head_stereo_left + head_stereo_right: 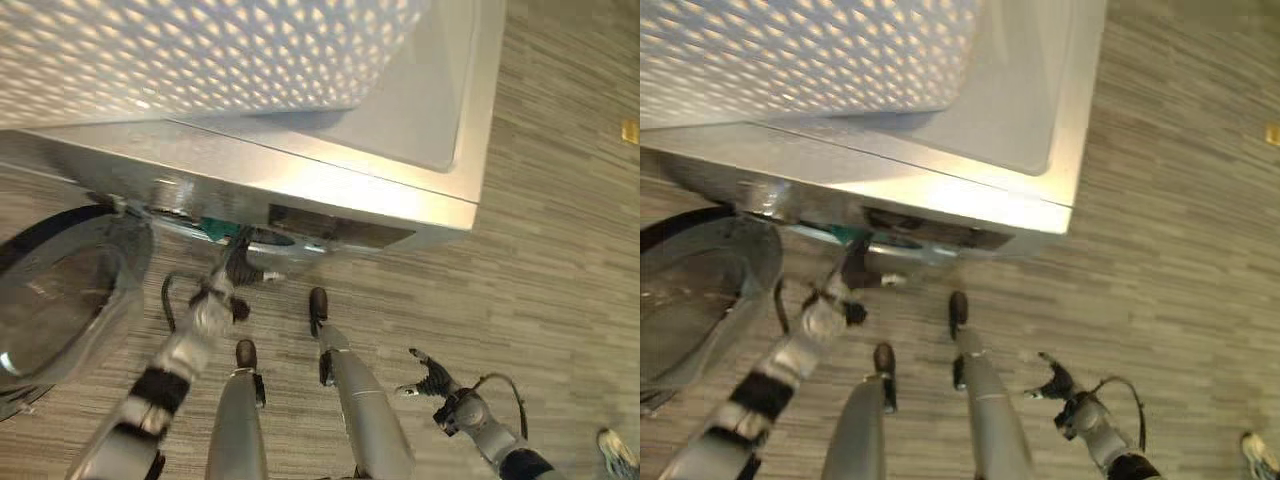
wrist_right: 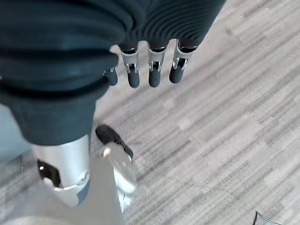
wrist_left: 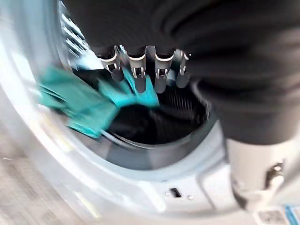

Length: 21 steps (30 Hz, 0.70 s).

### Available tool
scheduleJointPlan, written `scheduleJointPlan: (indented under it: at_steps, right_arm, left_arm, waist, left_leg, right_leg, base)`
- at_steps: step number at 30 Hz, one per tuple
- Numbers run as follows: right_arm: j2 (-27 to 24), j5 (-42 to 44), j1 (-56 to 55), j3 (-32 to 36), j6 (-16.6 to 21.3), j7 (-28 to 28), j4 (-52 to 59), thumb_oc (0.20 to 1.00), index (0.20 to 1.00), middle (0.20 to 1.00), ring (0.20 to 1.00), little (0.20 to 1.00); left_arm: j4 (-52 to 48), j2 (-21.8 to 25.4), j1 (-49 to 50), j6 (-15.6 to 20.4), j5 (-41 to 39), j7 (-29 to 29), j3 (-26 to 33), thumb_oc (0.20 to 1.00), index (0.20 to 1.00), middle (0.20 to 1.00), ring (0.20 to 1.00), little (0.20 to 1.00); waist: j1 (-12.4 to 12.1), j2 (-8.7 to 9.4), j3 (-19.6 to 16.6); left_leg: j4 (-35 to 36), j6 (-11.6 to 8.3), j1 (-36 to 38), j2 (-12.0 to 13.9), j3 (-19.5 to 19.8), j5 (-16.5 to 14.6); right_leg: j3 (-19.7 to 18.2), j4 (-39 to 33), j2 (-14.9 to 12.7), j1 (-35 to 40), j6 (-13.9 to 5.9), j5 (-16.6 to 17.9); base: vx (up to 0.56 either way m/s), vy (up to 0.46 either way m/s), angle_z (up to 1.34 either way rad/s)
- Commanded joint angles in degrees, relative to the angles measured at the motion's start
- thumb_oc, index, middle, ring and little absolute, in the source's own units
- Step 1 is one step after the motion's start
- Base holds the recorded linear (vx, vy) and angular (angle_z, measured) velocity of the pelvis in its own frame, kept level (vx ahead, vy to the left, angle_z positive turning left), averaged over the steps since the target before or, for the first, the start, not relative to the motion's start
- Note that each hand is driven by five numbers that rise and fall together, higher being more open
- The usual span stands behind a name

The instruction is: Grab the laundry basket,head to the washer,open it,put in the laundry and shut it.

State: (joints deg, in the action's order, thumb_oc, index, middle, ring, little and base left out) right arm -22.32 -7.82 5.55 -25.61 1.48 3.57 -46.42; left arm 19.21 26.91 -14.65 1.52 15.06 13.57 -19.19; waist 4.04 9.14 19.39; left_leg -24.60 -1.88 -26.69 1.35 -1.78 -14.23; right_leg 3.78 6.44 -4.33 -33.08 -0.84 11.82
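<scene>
Grey striped floor surrounds one washer (image 1: 400,110), its door (image 1: 60,290) swung open. Left hand (image 3: 145,70), fingers relaxed, reaches into the drum over one teal cloth (image 3: 79,103); right hand (image 1: 432,380) hangs released, well apart.

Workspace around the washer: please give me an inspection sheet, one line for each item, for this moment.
Surface: grey striped floor.
Job's things: washer with its round door swung open; teal laundry lying at the drum's mouth; white perforated laundry basket sitting on top of the washer.
Clutter: small yellow object on the floor, too small to identify.
Hands: left hand at the washer opening, fingers straight over the laundry, not curled round it; right hand hanging open over the floor, holding nothing.
Cables: nothing to report.
Surroundings: a person's shoe on the floor.
</scene>
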Motion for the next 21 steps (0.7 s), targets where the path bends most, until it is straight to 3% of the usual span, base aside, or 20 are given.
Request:
scheduleJointPlan:
  at_steps: [1,4,7,8,11,12,14,16,18,19,21]
  right_arm:
    - [-1.00,-1.70,-2.26,1.24,-0.80,0.18,-0.81,1.000,1.000,1.000,1.000,1.000]
    - [-0.38,-0.79,-2.96,3.30,-1.65,-0.07,-4.90,1.000,1.000,1.000,1.000,1.000]
    - [-0.37,0.32,-2.96,5.34,-2.57,-0.11,-8.39,1.000,1.000,1.000,1.000,1.000]
    - [-0.31,0.79,-3.01,6.15,-2.82,-0.06,-9.74,1.000,1.000,1.000,1.000,1.000]
    - [0.38,-0.01,-2.38,6.39,-3.76,-1.50,-14.17,1.000,1.000,1.000,1.000,1.000]
    - [0.39,0.00,-2.28,6.38,-3.73,-1.50,-14.22,1.000,1.000,1.000,1.000,1.000]
    - [1.27,-0.84,-1.32,5.12,-3.71,-1.40,-16.03,1.000,1.000,1.000,1.000,1.000]
    - [2.56,-1.59,-0.87,3.87,-3.56,-1.83,-18.91,1.000,1.000,1.000,1.000,1.000]
    - [3.28,-1.77,-0.99,3.70,-3.54,-2.16,-20.36,1.000,1.000,1.000,1.000,1.000]
    - [4.76,-2.20,-1.35,3.42,-3.60,-2.70,-23.38,1.000,1.000,1.000,1.000,1.000]
    - [6.36,-1.89,-1.49,3.72,-3.58,-2.74,-26.96,1.000,1.000,1.000,1.000,1.000]
  left_arm:
    - [-2.30,1.67,0.61,3.03,2.68,0.12,-0.66,1.000,1.000,1.000,1.000,1.000]
    - [-1.23,1.34,4.68,3.11,2.93,-2.73,-1.98,1.000,1.000,1.000,1.000,1.000]
    - [1.95,0.24,6.31,2.45,2.18,-6.13,-3.96,1.000,1.000,1.000,1.000,1.000]
    - [3.15,-0.12,6.72,2.14,1.77,-7.50,-4.57,1.000,1.000,1.000,1.000,1.000]
    - [7.20,-1.37,9.15,1.55,0.07,-10.78,-5.66,1.000,1.000,1.000,1.000,1.000]
    - [7.26,-1.38,9.07,1.57,0.06,-10.75,-5.64,1.000,1.000,1.000,1.000,1.000]
    - [8.56,-2.18,9.60,1.53,-1.27,-10.85,-5.23,1.000,1.000,1.000,1.000,1.000]
    - [9.19,-2.90,10.88,1.19,-3.76,-10.94,-4.07,1.000,1.000,1.000,1.000,1.000]
    - [9.50,-3.21,11.57,1.09,-4.87,-11.34,-3.60,1.000,1.000,1.000,1.000,1.000]
    - [10.66,-4.08,13.66,0.97,-7.49,-11.79,-1.94,1.000,1.000,1.000,1.000,1.000]
    - [10.20,-5.05,17.31,0.68,-11.20,-13.41,-0.32,1.000,1.000,1.000,1.000,1.000]
  waist:
    - [-0.02,-0.49,-0.13]
    - [-1.25,-2.06,-1.16]
    - [-0.97,-3.55,-3.52]
    - [-0.70,-3.94,-4.64]
    - [-0.67,-7.28,-7.44]
    - [-0.65,-7.10,-7.38]
    - [-1.82,-9.15,-6.96]
    - [-3.12,-9.94,-8.03]
    - [-3.74,-9.90,-8.90]
    - [-5.45,-9.55,-11.92]
    - [-8.96,-8.35,-15.14]
  left_leg:
    - [3.77,2.38,1.80,0.88,1.04,-0.12]
    - [3.85,3.68,5.25,-1.20,1.17,-0.73]
    - [5.45,5.17,9.19,-3.76,0.86,-1.05]
    - [7.05,5.75,10.62,-4.91,0.86,-0.38]
    - [13.05,7.18,18.27,-5.62,0.52,1.37]
    - [13.29,7.18,18.27,-5.81,0.45,1.74]
    - [15.66,7.54,20.75,-4.77,-0.19,3.52]
    - [17.98,7.99,21.80,-3.92,-0.95,6.15]
    - [19.10,8.00,22.48,-3.80,-1.29,7.05]
    - [20.95,7.69,22.80,-3.45,-2.47,8.71]
    - [22.28,7.00,21.87,-3.36,-4.69,10.88]
  right_leg:
    - [1.37,0.97,-4.90,4.12,-4.12,-7.10]
    - [1.14,-0.14,-6.81,8.74,-4.84,-6.52]
    - [0.47,-1.63,-8.59,11.84,-6.13,-5.04]
    - [0.26,-2.56,-9.39,12.52,-6.67,-4.16]
    - [1.19,-0.49,-9.20,13.68,-8.20,-2.39]
    - [1.09,-0.54,-9.37,13.57,-8.18,-2.21]
    - [5.86,6.07,-8.42,14.15,-7.49,-6.48]
    - [9.54,12.10,-6.44,16.27,-6.41,-11.23]
    - [10.49,13.03,-4.96,18.46,-6.17,-13.11]
    - [12.09,12.30,-2.44,24.20,-5.63,-16.78]
    - [12.63,8.81,0.30,32.03,-5.01,-20.44]
  base:
    - [0.00,0.137,0.15]
    - [-0.02,0.185,0.09]
    - [-0.01,0.219,0.07]
    - [0.03,0.240,0.03]
    - [-0.01,0.270,-0.19]
    - [-0.10,0.145,-0.33]
    - [-0.14,0.152,-0.27]
    - [-0.15,0.091,-0.40]
    - [-0.06,-0.003,-0.53]
    - [-0.10,-0.062,-0.54]
    - [-0.21,-0.132,-0.73]
